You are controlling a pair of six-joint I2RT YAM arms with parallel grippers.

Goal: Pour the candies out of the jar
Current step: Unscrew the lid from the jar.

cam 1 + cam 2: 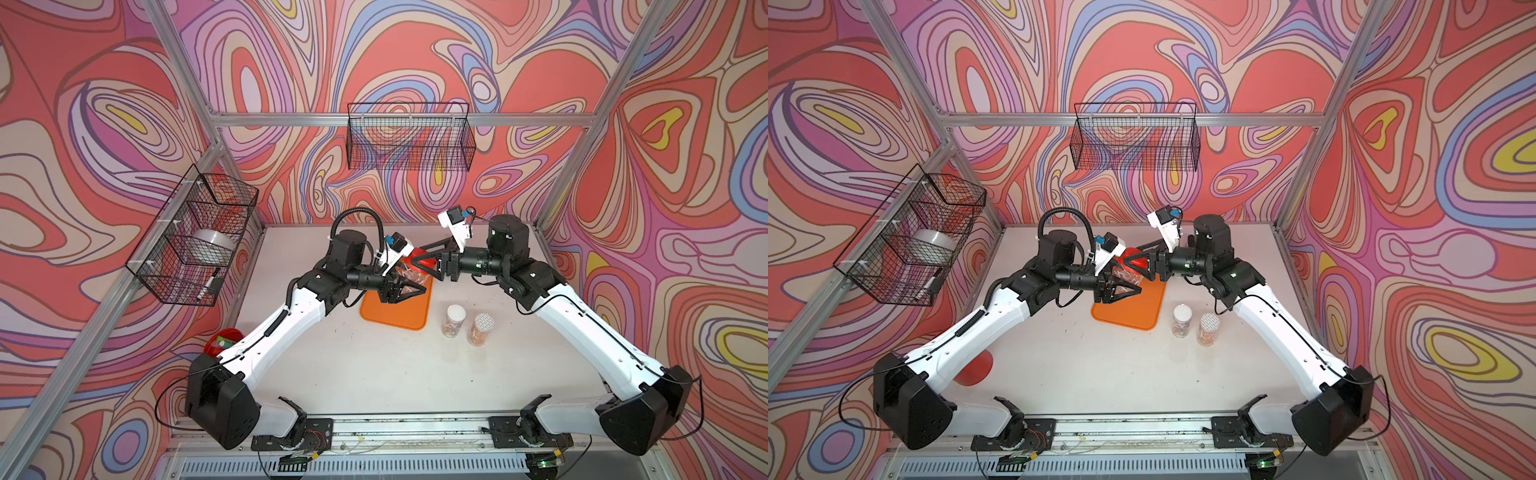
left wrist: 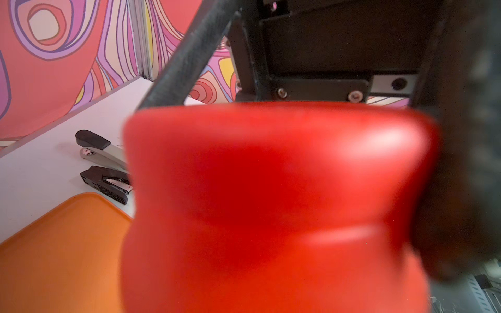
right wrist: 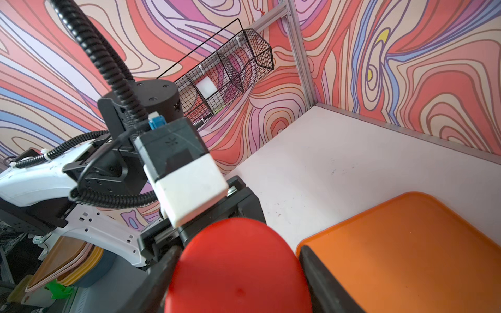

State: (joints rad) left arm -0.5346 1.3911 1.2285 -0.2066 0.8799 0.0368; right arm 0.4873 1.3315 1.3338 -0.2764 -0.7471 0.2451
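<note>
A clear jar (image 1: 406,277) (image 1: 1121,277) with a red lid (image 1: 419,259) (image 1: 1133,262) hangs tilted over the back of the orange tray (image 1: 395,313) (image 1: 1133,309). My left gripper (image 1: 405,291) (image 1: 1120,291) is shut on the jar's body. From the opposite side my right gripper (image 1: 424,264) (image 1: 1137,264) is shut on the red lid (image 3: 238,271), one finger (image 3: 160,273) on each side. The lid (image 2: 271,203) fills the left wrist view and hides my left jaws. Orange candies (image 1: 404,273) show faintly through the jar wall.
Two more clear jars stand right of the tray, one with a white lid (image 1: 454,320) and one with a patterned lid (image 1: 481,328). A stapler (image 2: 103,147) and a hole punch (image 2: 108,184) lie right of the tray. A red bowl (image 1: 224,340) sits front left. Wire baskets (image 1: 409,137) hang on the walls.
</note>
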